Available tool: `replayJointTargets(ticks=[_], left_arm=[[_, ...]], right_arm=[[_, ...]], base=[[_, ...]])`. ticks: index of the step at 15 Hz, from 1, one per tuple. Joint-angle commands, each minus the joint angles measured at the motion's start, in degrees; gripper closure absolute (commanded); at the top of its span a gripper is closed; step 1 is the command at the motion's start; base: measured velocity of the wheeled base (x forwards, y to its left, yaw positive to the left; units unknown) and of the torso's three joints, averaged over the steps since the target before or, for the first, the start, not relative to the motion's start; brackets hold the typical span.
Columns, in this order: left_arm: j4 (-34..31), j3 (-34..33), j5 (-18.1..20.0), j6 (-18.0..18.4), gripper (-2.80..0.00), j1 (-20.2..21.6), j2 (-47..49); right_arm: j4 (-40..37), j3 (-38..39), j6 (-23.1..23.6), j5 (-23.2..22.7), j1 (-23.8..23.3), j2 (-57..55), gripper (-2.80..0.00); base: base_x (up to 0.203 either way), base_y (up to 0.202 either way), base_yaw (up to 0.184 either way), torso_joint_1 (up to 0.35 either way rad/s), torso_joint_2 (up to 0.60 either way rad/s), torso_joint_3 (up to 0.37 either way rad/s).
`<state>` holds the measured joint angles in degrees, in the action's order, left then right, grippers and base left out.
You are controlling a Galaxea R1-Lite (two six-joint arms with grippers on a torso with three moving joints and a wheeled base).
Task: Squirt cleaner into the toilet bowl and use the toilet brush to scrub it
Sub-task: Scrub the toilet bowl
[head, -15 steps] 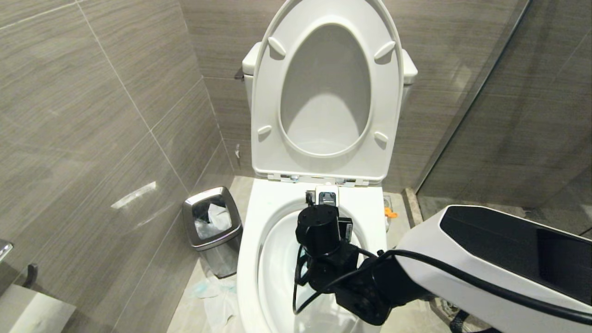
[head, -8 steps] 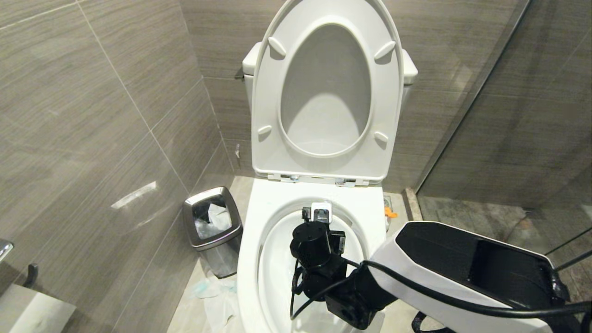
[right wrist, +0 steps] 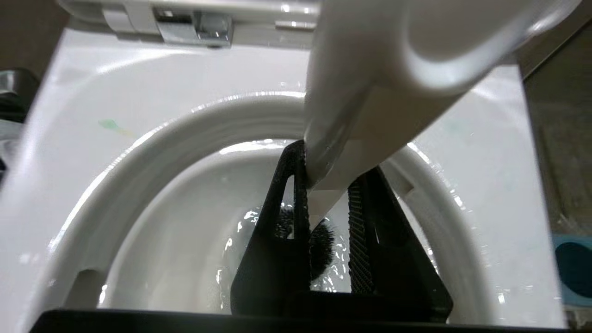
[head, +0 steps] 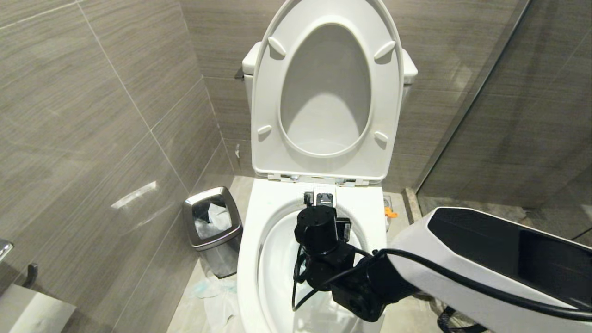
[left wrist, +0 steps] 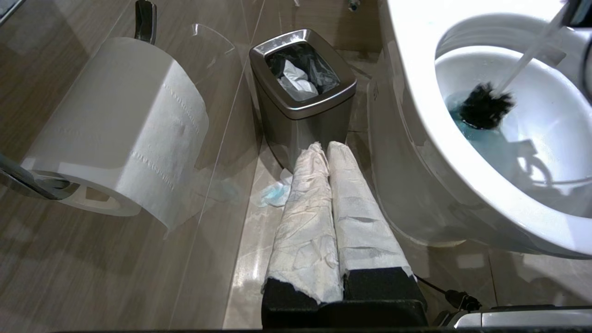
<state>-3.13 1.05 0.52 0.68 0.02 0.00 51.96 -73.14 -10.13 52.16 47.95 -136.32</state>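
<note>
The white toilet bowl (head: 249, 249) stands open, with blue-tinted water (left wrist: 485, 141) at its bottom. My right gripper (right wrist: 330, 180) hangs over the bowl, pointing forward and partly down, shut on the white handle (right wrist: 351, 115) of the toilet brush. The brush's black bristle head (left wrist: 484, 111) sits in the water against the bowl wall; it also shows between the fingers (right wrist: 319, 247). In the head view my right wrist (head: 319, 231) covers the gripper. My left gripper (left wrist: 322, 149), its fingers wrapped in white paper, is shut and empty, low beside the bowl's outer wall (left wrist: 416, 185).
A small steel waste bin (head: 212, 222) with tissue inside stands left of the toilet, just beyond the left fingertips (left wrist: 300, 88). Crumpled tissue (left wrist: 273, 192) lies on the floor. A toilet-paper roll (left wrist: 115, 125) hangs on the left wall. Seat and lid (head: 326, 92) are raised; glass partition (head: 485, 92) at right.
Half a second ago the right arm had drawn back and down toward the bowl's near side; it is now back near the far rim. The left arm has not moved.
</note>
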Motion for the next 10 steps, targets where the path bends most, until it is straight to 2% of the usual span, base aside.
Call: replayJointTargets(ticks=[1,4,7,10], left_arm=[[0.0,0.0,0.0,0.0,0.00,0.0,0.0],[0.0,0.0,0.0,0.0,0.00,0.1,0.0],[0.0,0.0,0.0,0.0,0.00,0.0,0.0],[0.0,0.0,0.0,0.0,0.00,0.0,0.0]], right_arm=[[-0.3,4.6,0.5,0.4,1.8,10.2,0.00],[-1.8,9.9,1.3,1.7,4.6,19.4,0.00],[-6.7,8.4,4.3,2.1,5.2,25.2,0.00],[-11.8,8.4,4.9,2.0,6.2,30.1,0.00]], base=[[0.000,0.000,0.000,0.000,0.00,0.000],[0.000,0.000,0.000,0.000,0.00,0.000],[0.000,0.000,0.000,0.000,0.00,0.000],[0.000,0.000,0.000,0.000,0.00,0.000]])
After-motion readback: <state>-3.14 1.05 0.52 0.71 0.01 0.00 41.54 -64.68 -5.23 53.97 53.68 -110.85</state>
